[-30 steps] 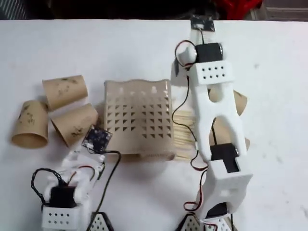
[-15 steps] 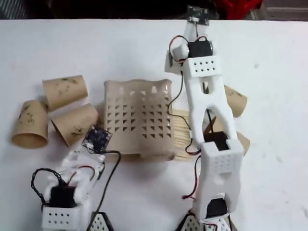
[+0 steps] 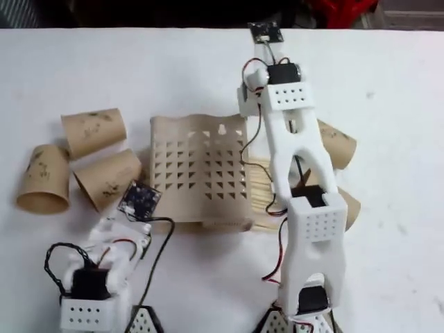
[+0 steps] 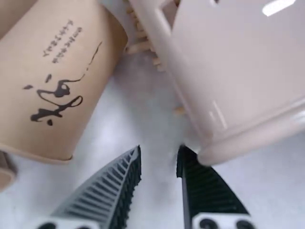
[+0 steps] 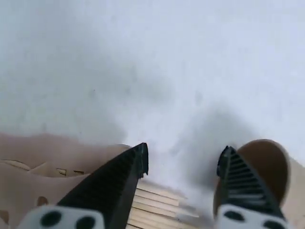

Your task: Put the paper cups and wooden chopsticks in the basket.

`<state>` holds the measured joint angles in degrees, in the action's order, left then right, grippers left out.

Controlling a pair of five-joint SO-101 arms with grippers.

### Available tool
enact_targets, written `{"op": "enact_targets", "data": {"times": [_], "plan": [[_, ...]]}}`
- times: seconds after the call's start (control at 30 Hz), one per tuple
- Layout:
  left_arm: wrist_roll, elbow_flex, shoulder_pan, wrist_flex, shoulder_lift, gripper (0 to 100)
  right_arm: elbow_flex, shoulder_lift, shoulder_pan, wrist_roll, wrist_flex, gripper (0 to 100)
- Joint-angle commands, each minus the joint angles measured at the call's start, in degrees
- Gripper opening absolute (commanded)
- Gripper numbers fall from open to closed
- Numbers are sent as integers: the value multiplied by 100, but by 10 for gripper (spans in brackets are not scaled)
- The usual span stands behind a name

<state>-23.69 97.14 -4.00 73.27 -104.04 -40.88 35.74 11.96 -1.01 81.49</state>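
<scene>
1. The right pincer (image 5: 185, 157) hangs empty with its jaws wide apart over the bench (image 5: 143, 57), between the basket (image 5: 47, 157) and a paper cup (image 5: 267, 162). Closing here would likely grab nothing or send that cup rolling.
2. The wooden chopsticks (image 5: 157, 205) lie flat against the basket and could scatter if pinched badly.
3. The basket looks tipped over, so dropped items may miss.
4. The left pincer (image 4: 159, 152), narrowly apart, could nudge the second cup (image 4: 57, 81) beside it.
</scene>
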Motion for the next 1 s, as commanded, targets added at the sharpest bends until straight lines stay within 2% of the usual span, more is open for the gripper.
{"op": "enact_targets", "data": {"times": [0.0, 0.07, 0.17, 0.27, 0.43, 0.57, 0.67, 0.83, 0.97], "plan": [[-492, -9, -31, -141, -48, 146, -325, -470, -259, -97, 338, 240], [-1240, -9, -31, -220, -48, 146, -325, -787, -277, -229, 716, 217], [-1969, -26, -31, -607, -48, 145, -316, -1341, -224, -396, 1209, 114], [-1776, -185, -57, -985, -48, 145, -255, -1938, -180, -589, 1508, 39], [-1679, -897, -567, -1336, -48, 144, 132, -3073, -48, -870, 1684, 31], [-1688, -1741, -1349, -1319, -48, 143, 1635, -4382, 180, -905, 1613, 35], [-1688, -2409, -1807, -1266, -13, 146, 3270, -5446, 470, -1354, 1059, 36], [-1688, -3429, -1903, -782, 330, 162, 6040, -7002, 901, -1556, -462, 36], [-1626, -4580, -1868, -589, 1895, 207, 7666, -7600, 1385, -1556, -1138, 63]]}}
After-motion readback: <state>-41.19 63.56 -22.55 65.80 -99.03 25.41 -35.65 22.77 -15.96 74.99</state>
